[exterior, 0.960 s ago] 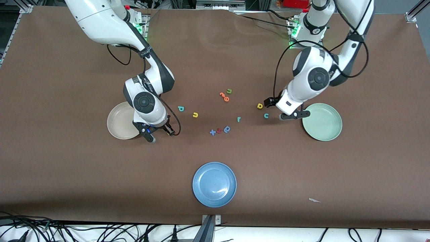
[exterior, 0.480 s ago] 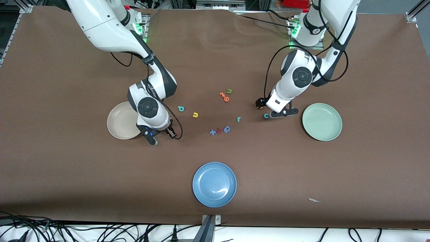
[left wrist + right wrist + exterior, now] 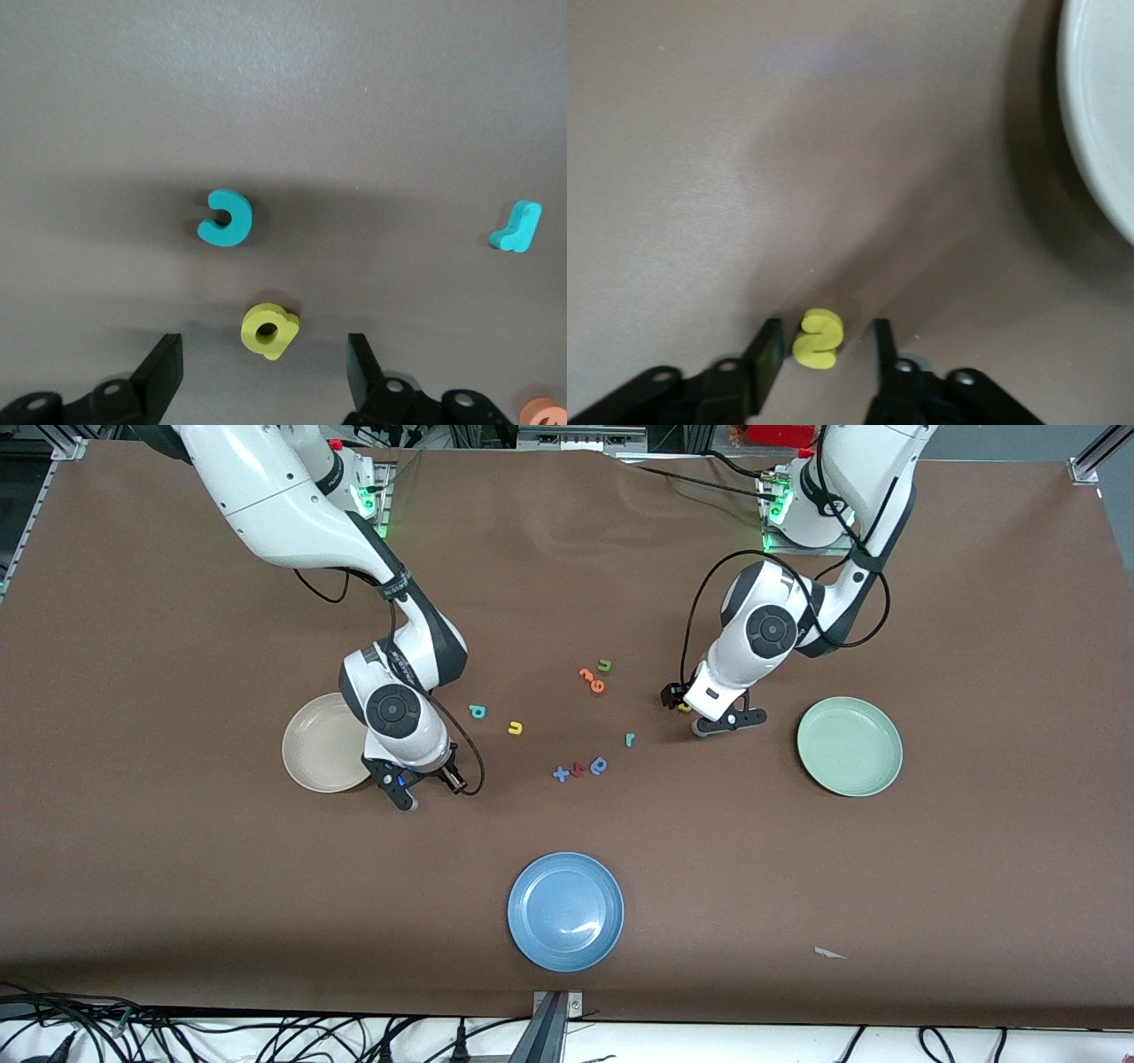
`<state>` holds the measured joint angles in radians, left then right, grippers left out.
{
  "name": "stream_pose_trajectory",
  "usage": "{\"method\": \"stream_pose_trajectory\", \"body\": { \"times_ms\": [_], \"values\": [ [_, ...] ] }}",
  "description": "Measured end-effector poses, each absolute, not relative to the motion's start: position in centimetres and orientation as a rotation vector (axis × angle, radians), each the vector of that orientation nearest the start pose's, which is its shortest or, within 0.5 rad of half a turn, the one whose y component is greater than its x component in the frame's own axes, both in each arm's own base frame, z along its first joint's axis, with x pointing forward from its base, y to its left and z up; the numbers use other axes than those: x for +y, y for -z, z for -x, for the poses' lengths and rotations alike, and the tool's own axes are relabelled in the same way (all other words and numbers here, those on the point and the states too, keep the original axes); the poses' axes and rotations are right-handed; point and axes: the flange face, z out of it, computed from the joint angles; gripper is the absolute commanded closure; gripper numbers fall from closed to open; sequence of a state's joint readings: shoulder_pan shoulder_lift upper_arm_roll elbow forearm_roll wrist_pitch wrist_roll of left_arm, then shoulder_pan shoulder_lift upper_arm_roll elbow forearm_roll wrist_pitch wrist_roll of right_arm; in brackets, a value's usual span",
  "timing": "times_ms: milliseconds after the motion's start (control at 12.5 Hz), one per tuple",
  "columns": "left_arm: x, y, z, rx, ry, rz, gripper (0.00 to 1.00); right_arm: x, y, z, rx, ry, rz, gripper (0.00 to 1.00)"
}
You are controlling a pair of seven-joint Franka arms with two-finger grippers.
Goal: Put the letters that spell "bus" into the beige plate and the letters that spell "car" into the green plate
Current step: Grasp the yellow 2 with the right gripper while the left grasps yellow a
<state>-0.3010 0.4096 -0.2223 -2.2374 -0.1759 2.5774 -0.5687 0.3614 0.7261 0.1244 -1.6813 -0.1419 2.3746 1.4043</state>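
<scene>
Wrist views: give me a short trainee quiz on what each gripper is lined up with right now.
1. True or false: the left gripper has lifted the yellow a off the table.
2. Which letter lies between the right gripper's fingers? A) teal b B) yellow s C) yellow u
3. Short answer: in the left wrist view, which teal letter lies closest to the yellow a?

Key
1. False: the yellow a lies on the table between open fingers that do not touch it.
2. B
3. The teal c; the teal r lies farther off.
</scene>
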Motion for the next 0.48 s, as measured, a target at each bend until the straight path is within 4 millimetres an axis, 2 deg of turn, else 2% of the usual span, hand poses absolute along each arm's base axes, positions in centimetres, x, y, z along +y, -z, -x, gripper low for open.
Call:
{"method": "stream_pose_trajectory", "body": {
  "times_ms": [80, 320, 480],
  "values": [
    [-27.0, -18.0, -46.5, -0.343, -0.247, 3.23, 0.21, 30.7, -17.9, -60.3, 1.296, 0.002, 2.892, 0.95],
    [-27.0, -17.7, -46.4, -0.358, -0.253, 3.226, 0.25, 30.6, -18.1, -60.5, 1.284, 0.015, 2.904, 0.96],
    [-27.0, -17.3, -46.4, -0.363, -0.247, 3.224, 0.25, 30.0, -19.2, -61.0, 1.261, 0.01, 2.944, 0.95]
  ]
}}
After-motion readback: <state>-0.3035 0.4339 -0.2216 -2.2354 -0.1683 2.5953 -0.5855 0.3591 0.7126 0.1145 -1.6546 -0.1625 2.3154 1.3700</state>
